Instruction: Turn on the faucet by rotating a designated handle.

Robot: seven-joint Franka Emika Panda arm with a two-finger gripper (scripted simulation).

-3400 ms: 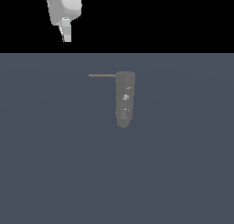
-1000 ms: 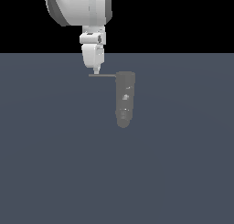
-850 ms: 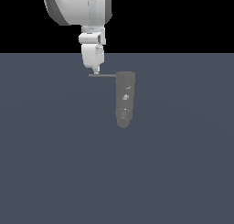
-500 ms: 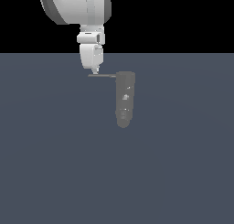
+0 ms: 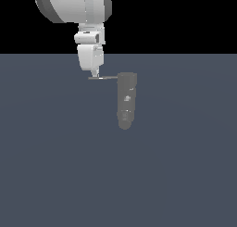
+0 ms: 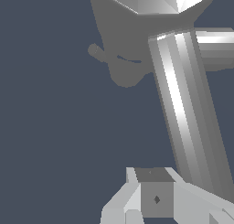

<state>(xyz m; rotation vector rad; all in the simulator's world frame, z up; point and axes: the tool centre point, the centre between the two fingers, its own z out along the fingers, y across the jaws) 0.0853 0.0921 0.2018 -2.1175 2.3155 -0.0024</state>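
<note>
The faucet (image 5: 126,101) is a dull grey elongated body with a rounded end and pale specks, lying on the dark grey-blue surface. The handle (image 5: 105,77) is a thin grey rod projecting from the body's far end toward the exterior view's left. My gripper (image 5: 95,73) hangs from the white arm with its fingers closed to a point, and its tip sits at the rod's outer end. In the wrist view the handle (image 6: 183,104) runs as a large bright rod just past my closed fingers (image 6: 119,208). Whether the tip touches the rod cannot be told.
The dark grey-blue surface (image 5: 55,166) spreads around the faucet in the exterior view. The white arm's bulky upper part (image 5: 74,6) stands above the far edge. No arm shadow falls on the surface in the wrist view.
From well up and to the exterior view's left, the arm came down to the handle's outer end. Over the last second it shifted slightly left. The handle has begun to turn slightly; the faucet's body looks unmoved.
</note>
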